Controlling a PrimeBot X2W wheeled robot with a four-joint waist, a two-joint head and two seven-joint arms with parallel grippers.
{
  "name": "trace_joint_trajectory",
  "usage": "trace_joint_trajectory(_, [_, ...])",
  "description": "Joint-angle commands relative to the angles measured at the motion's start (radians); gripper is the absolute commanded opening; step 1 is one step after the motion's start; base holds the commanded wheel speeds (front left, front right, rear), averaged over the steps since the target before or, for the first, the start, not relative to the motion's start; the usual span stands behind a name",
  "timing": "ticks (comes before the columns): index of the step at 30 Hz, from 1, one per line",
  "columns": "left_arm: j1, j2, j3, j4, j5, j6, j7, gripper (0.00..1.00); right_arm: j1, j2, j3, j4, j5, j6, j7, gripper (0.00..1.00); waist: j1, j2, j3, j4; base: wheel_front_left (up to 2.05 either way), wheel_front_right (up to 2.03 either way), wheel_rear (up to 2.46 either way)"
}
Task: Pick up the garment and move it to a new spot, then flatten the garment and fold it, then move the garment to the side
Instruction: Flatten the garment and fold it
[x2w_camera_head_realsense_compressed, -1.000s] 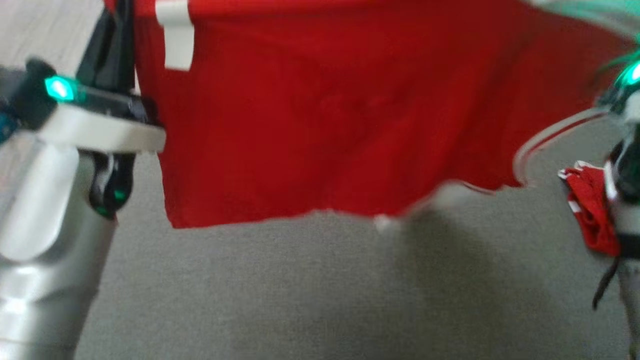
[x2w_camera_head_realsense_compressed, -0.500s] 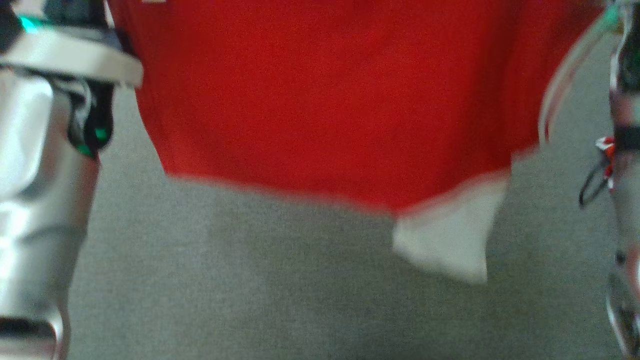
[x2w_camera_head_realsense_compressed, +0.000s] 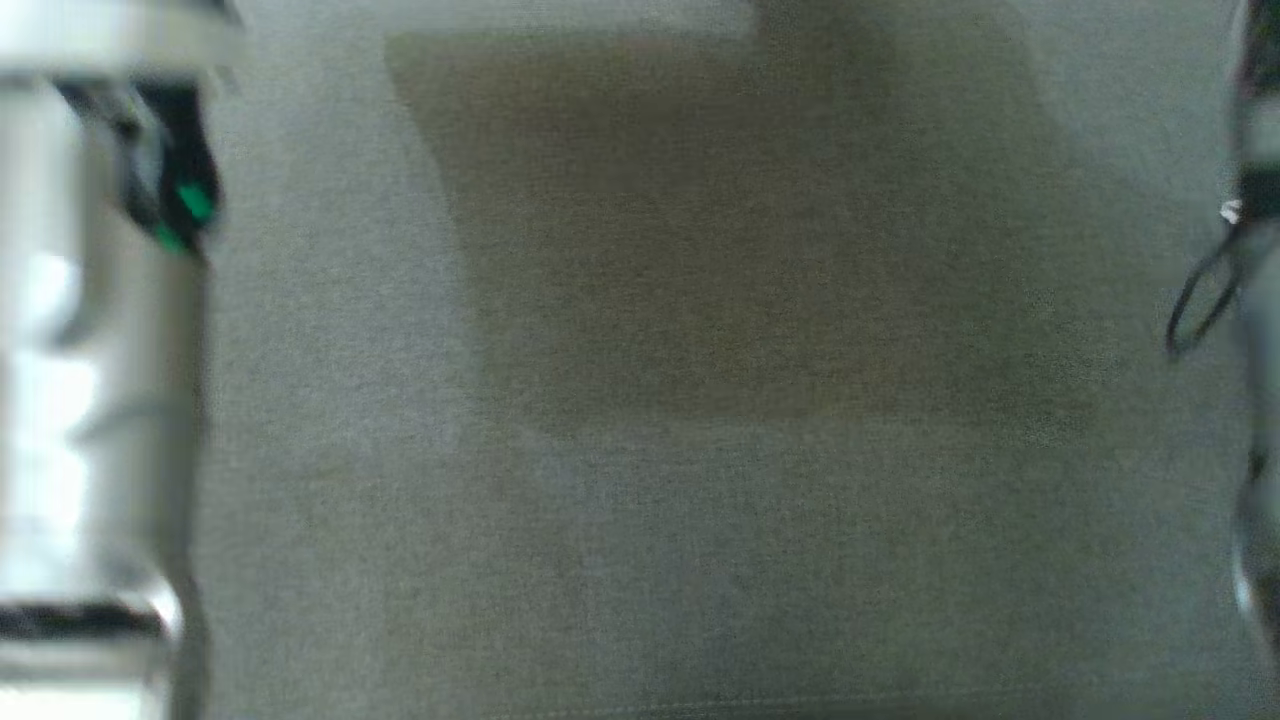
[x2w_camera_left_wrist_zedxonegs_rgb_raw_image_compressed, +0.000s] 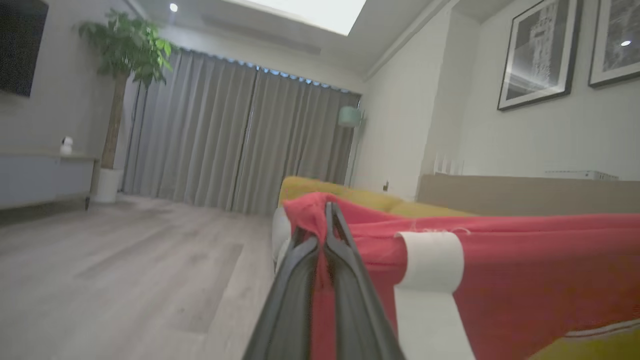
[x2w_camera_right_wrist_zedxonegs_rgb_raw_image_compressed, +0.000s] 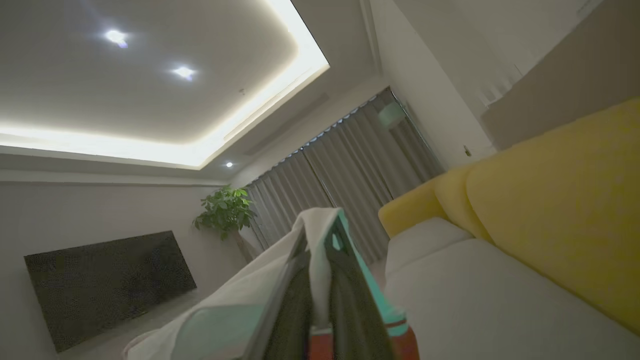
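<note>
Left gripper (x2w_camera_left_wrist_zedxonegs_rgb_raw_image_compressed: 327, 212) clamps a bunched corner of the red, white-banded garment (x2w_camera_left_wrist_zedxonegs_rgb_raw_image_compressed: 525, 280), while right gripper (x2w_camera_right_wrist_zedxonegs_rgb_raw_image_compressed: 324, 232) clamps its white edge.

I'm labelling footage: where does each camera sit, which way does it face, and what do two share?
Head view: on the head, facing down at grey fabric; left forearm, right arm at the edges.
Left wrist view: on that wrist, facing curtains and plant; left gripper shut on the red garment.
Right wrist view: on that wrist, tilted toward the ceiling; right gripper shut on the garment.
Both wrist views share curtains, plant, yellow sofa.
</note>
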Motion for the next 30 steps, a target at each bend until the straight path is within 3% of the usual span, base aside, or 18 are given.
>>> trace_joint_trajectory(1, [0.064, 0.027, 0.039, -0.018, -0.003, -0.007, -0.004, 0.0, 0.076, -0.002, 0.016, -0.043, 0.039, -0.001, -0.003, 0.0, -0.0001, 0.0, 0.0, -0.013, 0.0, 0.0, 0.0])
trace_joint_trajectory(10, [0.523, -0.108, 0.138, 0.013, -0.031, -0.014, -0.004, 0.0, 0.653, -0.012, 0.163, -0.166, 0.251, -0.001, 0.016, 0.0, -0.0001, 0.0, -0.039, -0.06, 0.0, 0.0, 0.0])
trace_joint_trajectory(21, [0.816, -0.156, 0.183, -0.023, -0.019, -0.014, -0.004, 0.0, 0.998, -0.014, 0.214, -0.202, 0.384, -0.001, -0.004, 0.0, -0.0001, 0.0, -0.186, -0.065, 0.0, 0.0, 0.0])
trace_joint_trajectory(30, [0.999, -0.158, 0.107, -0.083, -0.052, -0.014, -0.004, 0.0, 1.182, -0.063, 0.237, -0.269, 0.47, -0.001, 0.001, 0.0, -0.0001, 0.0, -0.278, -0.064, 0.0, 0.0, 0.0])
